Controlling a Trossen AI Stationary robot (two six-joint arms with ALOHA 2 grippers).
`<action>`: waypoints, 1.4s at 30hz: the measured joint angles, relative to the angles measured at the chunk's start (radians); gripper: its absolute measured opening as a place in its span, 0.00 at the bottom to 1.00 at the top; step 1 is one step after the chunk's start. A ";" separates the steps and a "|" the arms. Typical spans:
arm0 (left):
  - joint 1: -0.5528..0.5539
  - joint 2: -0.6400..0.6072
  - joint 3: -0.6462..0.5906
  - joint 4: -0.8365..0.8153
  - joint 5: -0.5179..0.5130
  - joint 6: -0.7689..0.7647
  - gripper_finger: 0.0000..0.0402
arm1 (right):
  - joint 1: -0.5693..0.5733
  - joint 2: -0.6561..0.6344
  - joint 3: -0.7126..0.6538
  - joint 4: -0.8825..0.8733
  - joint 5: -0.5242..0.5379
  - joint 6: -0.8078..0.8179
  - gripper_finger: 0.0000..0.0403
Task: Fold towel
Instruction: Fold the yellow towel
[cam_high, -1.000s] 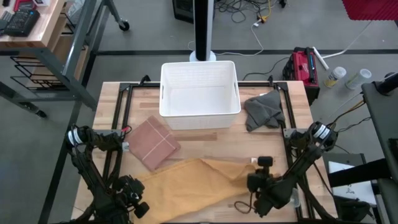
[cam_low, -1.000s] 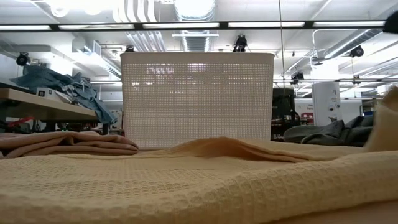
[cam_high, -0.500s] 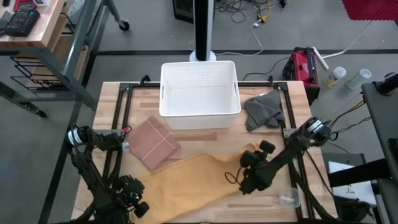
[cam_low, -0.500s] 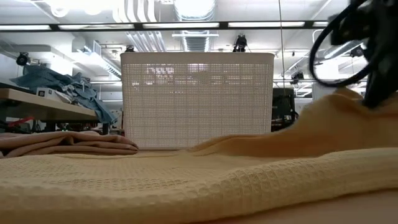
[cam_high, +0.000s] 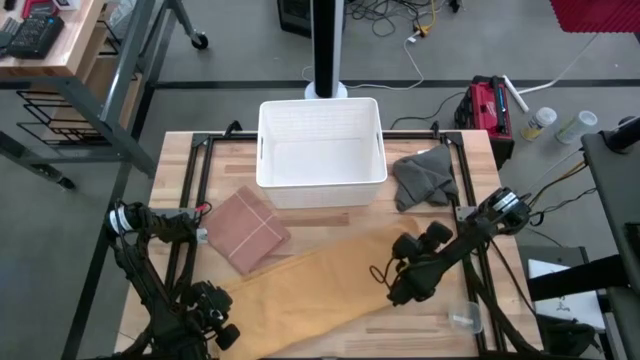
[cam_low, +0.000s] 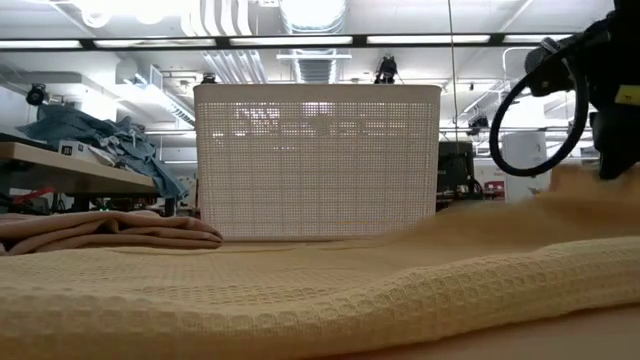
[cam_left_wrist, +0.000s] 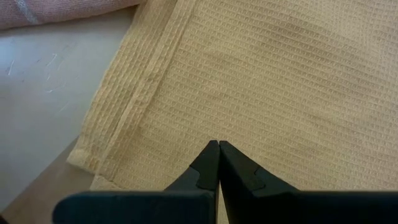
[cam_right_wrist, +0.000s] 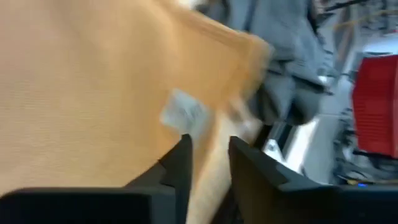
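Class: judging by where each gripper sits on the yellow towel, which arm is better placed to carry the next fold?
Probably the right. The right gripper sits over the yellow towel at its far edge, fingers apart. The left gripper is shut over the near corner.

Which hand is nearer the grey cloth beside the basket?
Right. The right hand sits over the yellow towel, just front of the grey cloth. The left hand is at the table's front left corner, far across.
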 joint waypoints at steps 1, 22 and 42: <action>0.000 0.000 0.000 0.000 0.000 0.000 0.00 | 0.000 0.000 0.000 -0.019 0.006 0.011 0.28; 0.013 -0.009 0.000 -0.028 0.135 -0.006 0.00 | 0.122 -0.048 0.024 0.271 -0.037 -0.231 0.39; 0.017 -0.008 -0.005 0.476 0.048 0.356 0.00 | 0.234 -0.058 -0.026 0.465 -0.214 -0.619 0.42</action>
